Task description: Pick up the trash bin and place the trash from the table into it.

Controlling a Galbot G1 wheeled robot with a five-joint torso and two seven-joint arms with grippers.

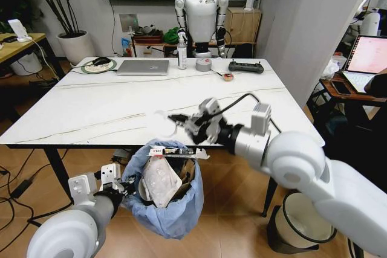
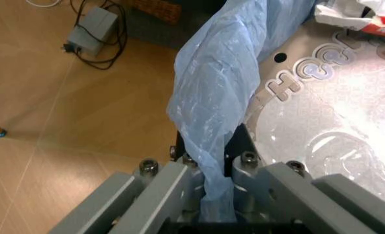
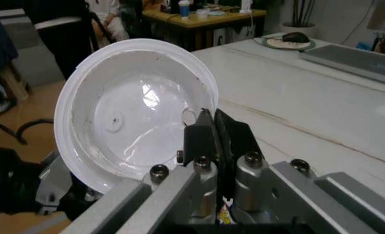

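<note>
Head view shows us the bin (image 1: 163, 200) at lower centre, hung just under the table (image 1: 91, 110) edge so litter can drop straight in. Our left gripper (image 1: 124, 188) is clenched on the blue bag rim, holding the bin up. Our right gripper (image 1: 175, 119), mid-frame above the bin, pinches one white round bowl (image 3: 137, 114) by its edge, tilted to release. We count two bins, two grippers and several scraps inside.

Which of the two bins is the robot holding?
The trash bin lined with a blue bag, gripped by the left gripper; the cream bin stands on the floor.
</note>
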